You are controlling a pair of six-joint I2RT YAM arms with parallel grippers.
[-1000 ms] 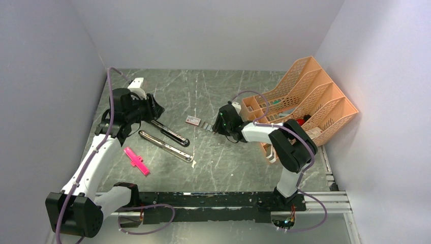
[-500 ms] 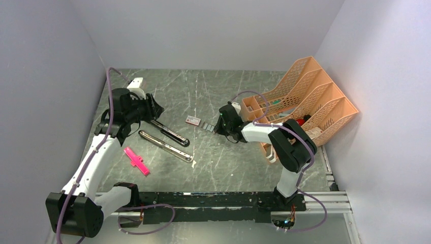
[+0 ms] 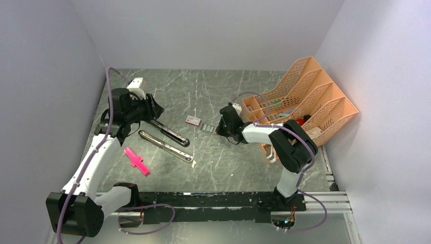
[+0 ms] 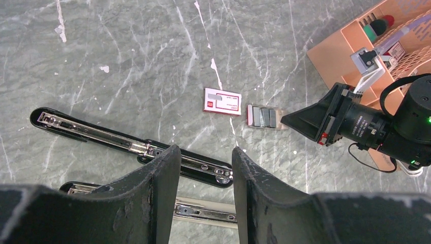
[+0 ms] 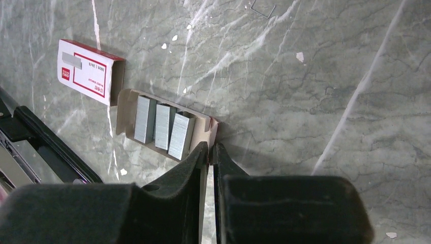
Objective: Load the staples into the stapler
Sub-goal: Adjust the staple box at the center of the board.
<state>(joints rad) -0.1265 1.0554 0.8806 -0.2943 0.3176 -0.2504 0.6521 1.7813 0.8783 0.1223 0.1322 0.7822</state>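
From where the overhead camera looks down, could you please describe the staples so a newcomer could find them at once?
Start at the orange file rack on the right; a little left of it, at the tip of the right gripper, lies a small open cardboard tray. The staples are the three grey metal blocks inside it, unlike the flat red-and-white box beside it.
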